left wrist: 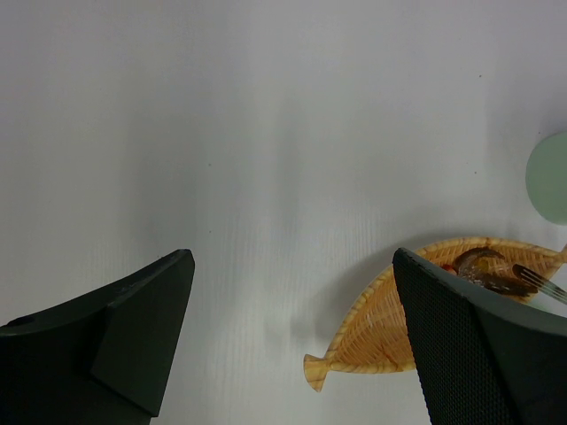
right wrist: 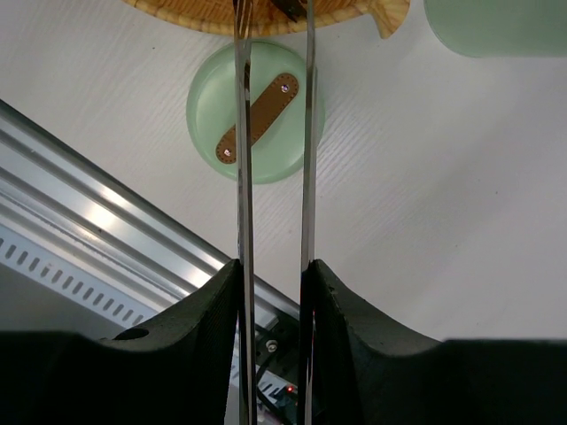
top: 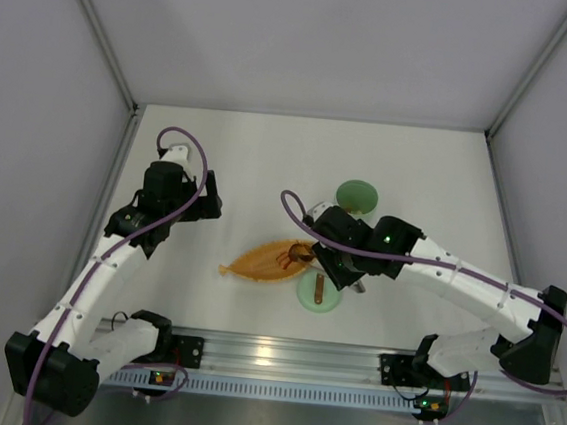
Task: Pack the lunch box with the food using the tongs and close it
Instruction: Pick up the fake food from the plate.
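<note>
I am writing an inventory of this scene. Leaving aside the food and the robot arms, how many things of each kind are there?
Lunch box: 1
Lid: 1
Orange dish: 1
Tongs: 1
Total: 4

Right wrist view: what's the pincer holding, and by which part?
The tongs, both arms pinched in the right pincer, well back from the tips over the orange dish.
</note>
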Motion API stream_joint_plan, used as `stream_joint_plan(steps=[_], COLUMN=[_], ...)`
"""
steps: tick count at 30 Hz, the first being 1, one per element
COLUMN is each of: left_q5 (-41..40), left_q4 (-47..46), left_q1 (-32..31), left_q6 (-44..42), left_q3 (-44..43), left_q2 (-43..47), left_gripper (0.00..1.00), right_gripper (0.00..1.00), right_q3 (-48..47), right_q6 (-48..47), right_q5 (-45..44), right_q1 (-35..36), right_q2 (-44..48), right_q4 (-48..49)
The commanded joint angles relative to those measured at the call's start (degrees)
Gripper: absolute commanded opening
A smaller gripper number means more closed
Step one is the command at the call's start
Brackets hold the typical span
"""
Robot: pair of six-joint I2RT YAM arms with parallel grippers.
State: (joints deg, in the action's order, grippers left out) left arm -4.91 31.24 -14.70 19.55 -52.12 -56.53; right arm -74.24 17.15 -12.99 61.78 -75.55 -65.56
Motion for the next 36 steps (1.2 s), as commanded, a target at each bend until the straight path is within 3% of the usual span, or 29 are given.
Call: stream_joint_plan(steps=[1, 36], left_q5=[0.34, 0.25], left_q4=[-1.19, -1.19], left_q1=[0.20, 0.20], left_q6=[-0.30, -0.30], left_q3=[-0.97, -0.97], left_q2=[0.37, 0.55], left_gripper=[0.99, 0.99], right_gripper=[0.35, 0.22], right_q3=[-1.88, -5.56], right_q6=[-1.15, -1.24], right_q5=[0.60, -1.33], right_q1=[0.80, 0.71], right_q2=[-1.00, -0.83], right_q4=[2.72, 1.49])
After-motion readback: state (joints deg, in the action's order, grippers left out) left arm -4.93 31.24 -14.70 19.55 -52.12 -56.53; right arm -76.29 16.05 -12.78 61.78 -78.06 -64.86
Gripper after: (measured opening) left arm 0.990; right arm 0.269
